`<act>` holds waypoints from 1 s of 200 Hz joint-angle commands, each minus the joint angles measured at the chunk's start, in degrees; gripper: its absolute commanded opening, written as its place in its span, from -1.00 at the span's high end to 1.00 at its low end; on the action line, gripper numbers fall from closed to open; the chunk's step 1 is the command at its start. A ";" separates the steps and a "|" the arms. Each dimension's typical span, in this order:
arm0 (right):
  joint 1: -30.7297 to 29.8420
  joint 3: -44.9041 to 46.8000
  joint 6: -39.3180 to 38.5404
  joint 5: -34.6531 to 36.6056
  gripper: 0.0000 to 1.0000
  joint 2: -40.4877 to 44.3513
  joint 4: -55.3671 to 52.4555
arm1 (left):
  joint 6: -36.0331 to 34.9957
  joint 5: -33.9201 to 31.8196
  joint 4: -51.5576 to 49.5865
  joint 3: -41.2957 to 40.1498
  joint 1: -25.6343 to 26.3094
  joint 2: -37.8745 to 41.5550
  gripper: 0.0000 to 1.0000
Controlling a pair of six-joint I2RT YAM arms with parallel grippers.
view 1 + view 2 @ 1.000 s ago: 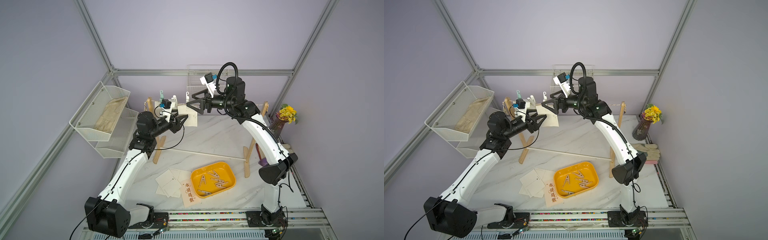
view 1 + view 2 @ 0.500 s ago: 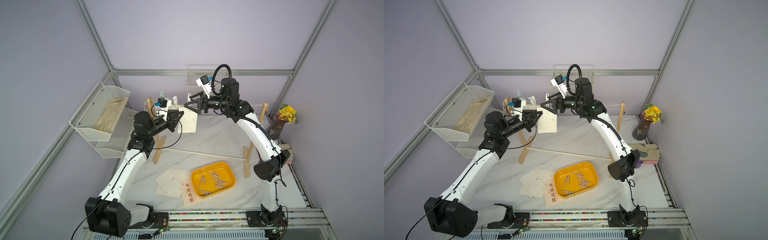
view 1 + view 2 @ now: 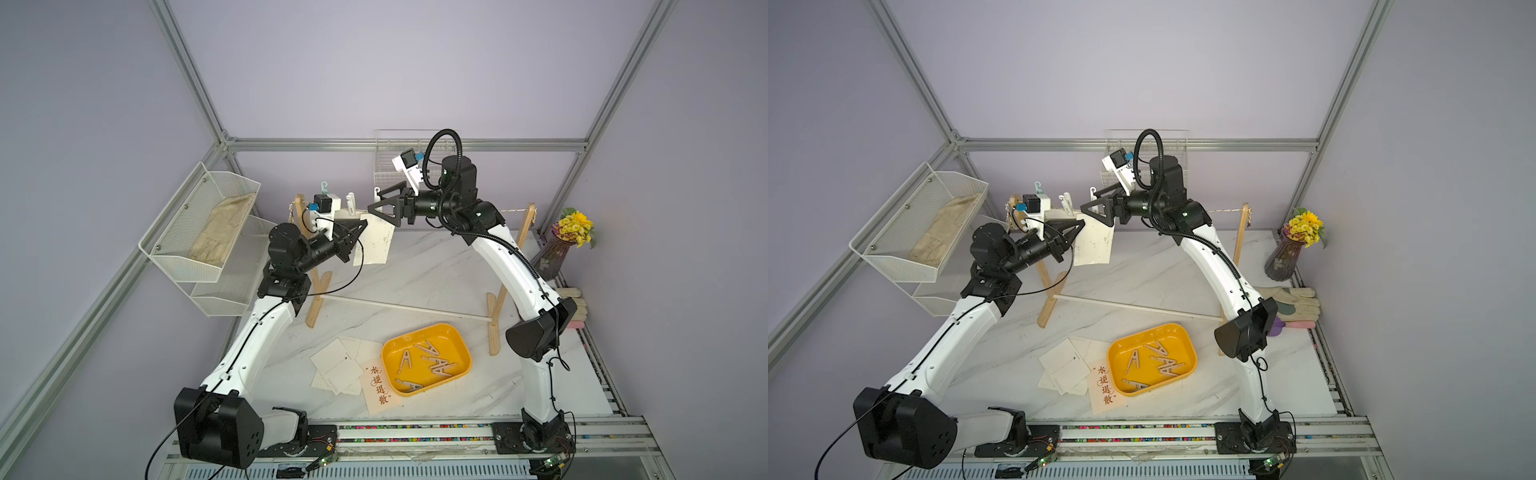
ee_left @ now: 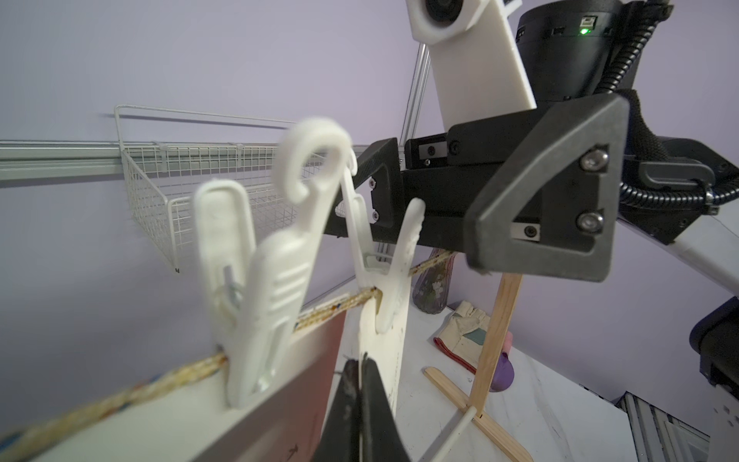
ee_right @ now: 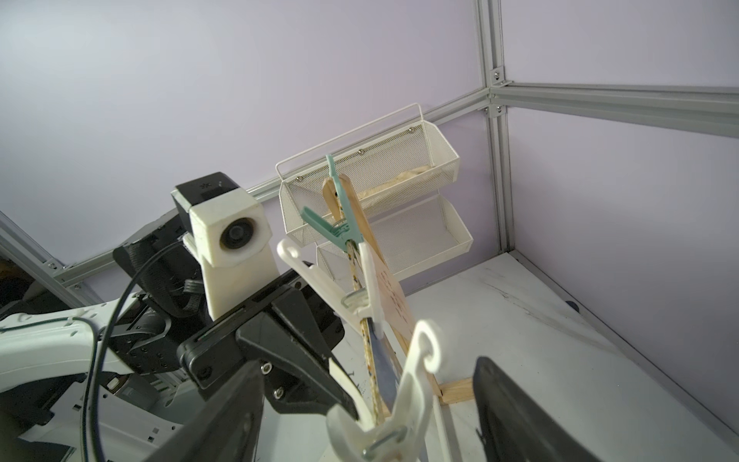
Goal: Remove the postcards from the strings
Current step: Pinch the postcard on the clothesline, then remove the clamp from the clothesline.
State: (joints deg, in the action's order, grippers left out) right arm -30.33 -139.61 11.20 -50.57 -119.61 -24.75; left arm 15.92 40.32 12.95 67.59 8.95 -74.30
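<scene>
The string [image 3: 512,210] runs between two wooden posts. A cream postcard [image 3: 376,245] [image 3: 1094,245] hangs from it under a white clothespin [image 4: 394,272] [image 5: 408,396]. My left gripper [image 3: 360,227] [image 4: 361,370] is shut on that postcard's [image 4: 384,348] edge just below the clip. My right gripper [image 3: 375,202] [image 5: 368,420] is open, its fingers [image 5: 224,408] standing either side of the clothespin without touching it. A second postcard [image 4: 280,384] hangs beside it under another white clothespin [image 4: 256,288]. Several loose postcards [image 3: 338,365], one with brown calligraphy [image 3: 380,388], lie on the table.
A yellow tray [image 3: 461,343] holding several clothespins sits beside the loose cards. A teal clothespin [image 5: 336,228] is clipped near the left post [image 3: 298,208]. Wire baskets [image 3: 199,266] hang at the left, a vase of flowers [image 3: 569,237] and gloves [image 3: 1291,299] stand at the right.
My left gripper has closed on the hanging postcard's edge. My right arm has barely moved, its jaws, slightly narrower, around the white clothespin.
</scene>
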 commanded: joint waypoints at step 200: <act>0.13 0.82 -2.99 -3.43 0.29 -1.88 5.40 | 5.96 0.72 5.31 -1.42 -0.95 -1.09 1.00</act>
State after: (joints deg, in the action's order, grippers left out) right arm -30.24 -139.57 9.32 -53.36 -120.92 -20.67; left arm 20.62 40.58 15.68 67.57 8.62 -75.16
